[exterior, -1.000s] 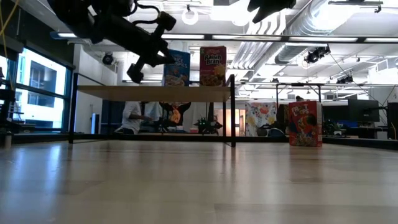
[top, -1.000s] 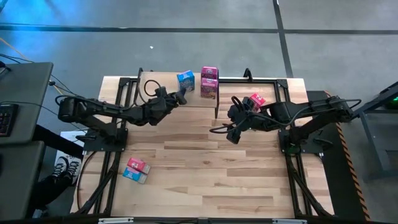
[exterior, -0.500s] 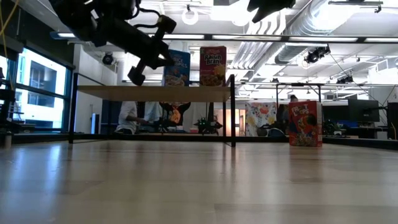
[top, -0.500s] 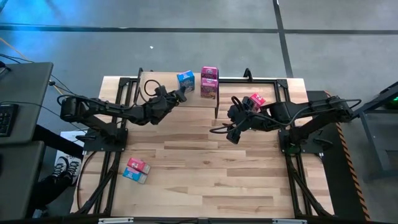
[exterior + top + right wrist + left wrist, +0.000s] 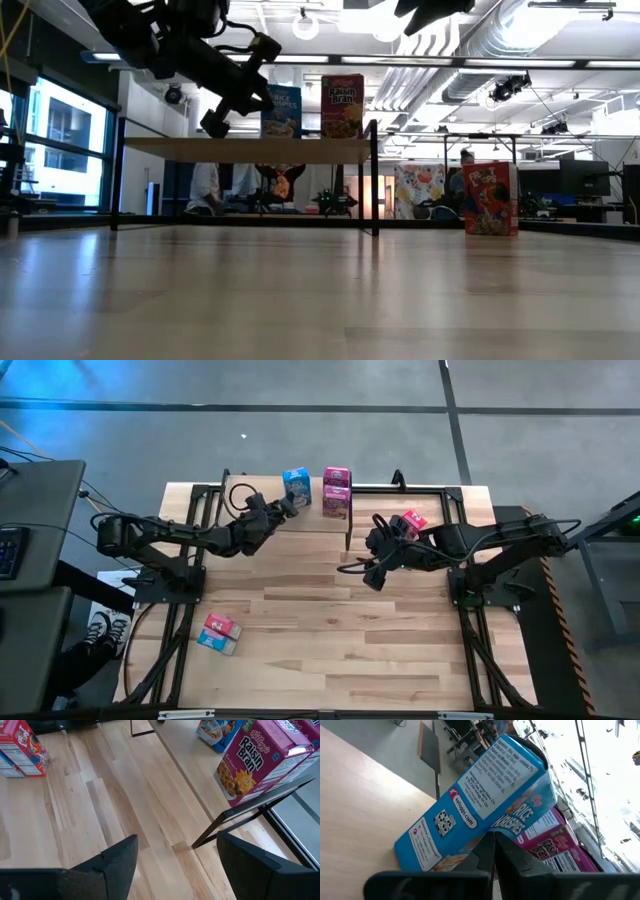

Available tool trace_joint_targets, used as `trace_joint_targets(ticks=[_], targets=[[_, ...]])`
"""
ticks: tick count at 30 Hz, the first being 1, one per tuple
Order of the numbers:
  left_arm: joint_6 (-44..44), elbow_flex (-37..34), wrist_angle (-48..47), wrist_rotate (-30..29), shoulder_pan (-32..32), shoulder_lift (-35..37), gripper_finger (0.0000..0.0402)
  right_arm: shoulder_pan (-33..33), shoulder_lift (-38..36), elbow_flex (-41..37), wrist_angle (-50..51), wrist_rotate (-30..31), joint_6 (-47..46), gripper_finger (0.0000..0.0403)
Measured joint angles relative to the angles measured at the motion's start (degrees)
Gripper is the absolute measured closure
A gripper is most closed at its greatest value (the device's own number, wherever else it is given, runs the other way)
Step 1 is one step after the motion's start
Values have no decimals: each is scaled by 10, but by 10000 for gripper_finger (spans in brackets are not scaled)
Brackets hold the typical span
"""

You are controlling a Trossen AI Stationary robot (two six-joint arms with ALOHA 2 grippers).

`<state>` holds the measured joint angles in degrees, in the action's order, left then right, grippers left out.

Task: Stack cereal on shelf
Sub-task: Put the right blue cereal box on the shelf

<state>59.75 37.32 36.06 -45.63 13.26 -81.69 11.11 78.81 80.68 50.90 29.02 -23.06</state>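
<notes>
The light wood shelf (image 5: 258,492) stands at the table's far middle. A blue Rice Krispies box (image 5: 296,485) stands upright on it (image 5: 281,112), beside pink Raisin Bran boxes (image 5: 337,493). My left gripper (image 5: 288,508) is shut, over the shelf, with its tips at the blue box (image 5: 485,795). My right gripper (image 5: 372,570) is open and empty above the table, right of the shelf. A red box (image 5: 411,522) stands on the table at the far right. A pink and a blue box (image 5: 218,632) lie at the near left. My left gripper touches the blue box's printed front face, about halfway up, with its shut fingertips. The fingers come about level, slanting from the table's near-left side. The box stands upright with its bottom on the shelf.
The shelf's black legs (image 5: 235,817) stand on the plank tabletop. Black frame rails run along the table's left and right sides (image 5: 190,550). Bare wood (image 5: 340,630) lies between the shelf and the near edge.
My left gripper, staying shut, has gone a little toward the table's far edge. The blue box has slid a little farther back on the shelf, still upright.
</notes>
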Motion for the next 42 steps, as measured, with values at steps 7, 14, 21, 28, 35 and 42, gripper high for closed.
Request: trace_joint_targets(ticks=[7, 14, 21, 28, 35, 42], targets=[[-10, 0, -2, 21, -9, 0, 401, 0, 0, 0, -2, 0, 0, 144], [-5, 0, -14, 13, -31, 1, 401, 0, 0, 0, -2, 0, -1, 144], [54, 1, -56, -1, -21, 2, 401, 0, 0, 0, -3, 10, -1, 144], [57, 1, -65, 28, -10, 2, 401, 0, 0, 0, -12, 10, 1, 144], [33, 1, -82, 35, -16, 2, 401, 0, 0, 0, -13, 10, 0, 144], [3, 1, -105, 26, -17, 5, 401, 0, 0, 0, -14, 10, -5, 143]])
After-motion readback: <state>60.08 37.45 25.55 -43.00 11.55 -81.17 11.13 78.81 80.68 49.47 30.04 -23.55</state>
